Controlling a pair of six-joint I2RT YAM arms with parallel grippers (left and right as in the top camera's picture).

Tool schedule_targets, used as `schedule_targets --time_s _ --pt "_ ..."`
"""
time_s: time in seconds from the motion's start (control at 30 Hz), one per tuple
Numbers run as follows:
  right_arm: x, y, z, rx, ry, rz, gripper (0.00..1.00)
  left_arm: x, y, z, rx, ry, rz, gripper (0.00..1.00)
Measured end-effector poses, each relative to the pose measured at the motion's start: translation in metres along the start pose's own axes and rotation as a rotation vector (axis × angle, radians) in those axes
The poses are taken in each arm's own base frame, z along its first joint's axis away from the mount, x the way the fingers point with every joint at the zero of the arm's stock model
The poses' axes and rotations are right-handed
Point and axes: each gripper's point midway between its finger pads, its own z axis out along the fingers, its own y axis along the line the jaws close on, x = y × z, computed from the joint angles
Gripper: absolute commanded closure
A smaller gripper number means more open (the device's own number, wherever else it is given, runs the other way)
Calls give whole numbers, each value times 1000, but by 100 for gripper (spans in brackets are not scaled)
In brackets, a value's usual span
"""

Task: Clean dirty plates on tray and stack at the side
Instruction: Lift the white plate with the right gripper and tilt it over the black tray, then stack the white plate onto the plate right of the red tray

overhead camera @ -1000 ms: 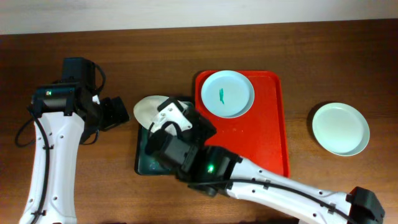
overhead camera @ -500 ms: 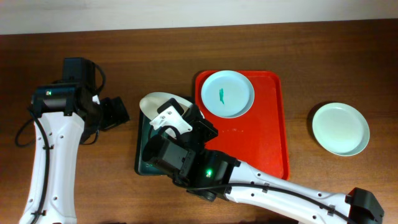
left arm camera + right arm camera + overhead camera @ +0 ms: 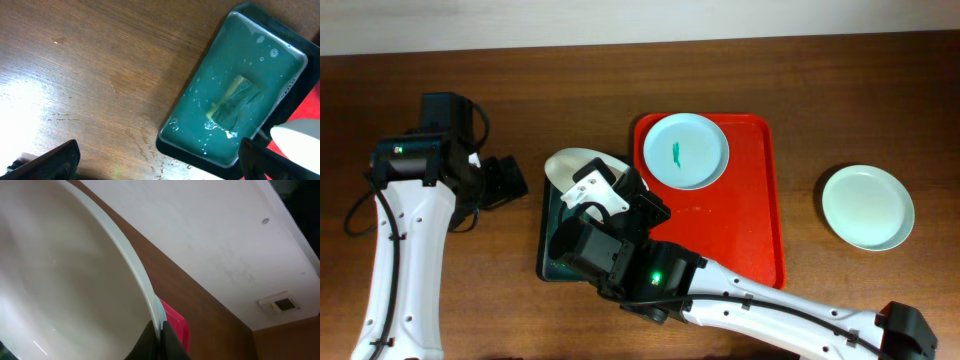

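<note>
Dark brown wood-grain surface point(image 3: 840, 80) fills the overhead view, with a strip of pale wall point(image 3: 620, 20) along the top. A large red tray point(image 3: 760, 220), glossy plastic with rounded corners and a raised rim, sits at centre. One round, shallow, pale-blue smeared plate point(image 3: 685, 150) lies flat at its far end. A small teal mark at its middle suggests it is not yet cleaned. Well apart to the right, off the tray, a clean plate point(image 3: 867, 207) of the same shape rests on the bare wood. This looks like the start of the stack at the side.

Just left of the red tray lies a smaller dark green tray point(image 3: 197, 117), wet and beaded with droplets, with a soaked sponge point(image 3: 236, 102) in it. The right tool point(image 3: 605, 195) is clamped on the rim of a third plate, the held plate point(image 3: 570, 165), holding it tilted above the green tray's far end. The right wrist view shows the thin, smooth rim pinched between dark fingers point(image 3: 169, 344). Gripping it by the edge leaves its face free, probably for wiping with or against the sponge. Whether its smear is gone cannot be told.

The left tool point(image 3: 505, 180) hovers beside the green tray, its fingers spread wide and holding nothing. It is likely placed to take up the sponge.
</note>
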Motion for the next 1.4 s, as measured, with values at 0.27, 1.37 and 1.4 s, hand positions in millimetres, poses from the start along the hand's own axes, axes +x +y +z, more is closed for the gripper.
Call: schedule_targets --time_s 0.27,1.37,1.4 --pt "0 0 0 0 0 1 96 0 0 0 0 0 0 1" --pt "488 -232 48 171 1306 1669 51 0 0 0 0 0 0 1" --pt "481 -229 49 131 1300 1672 49 0 0 0 0 0 0 1"
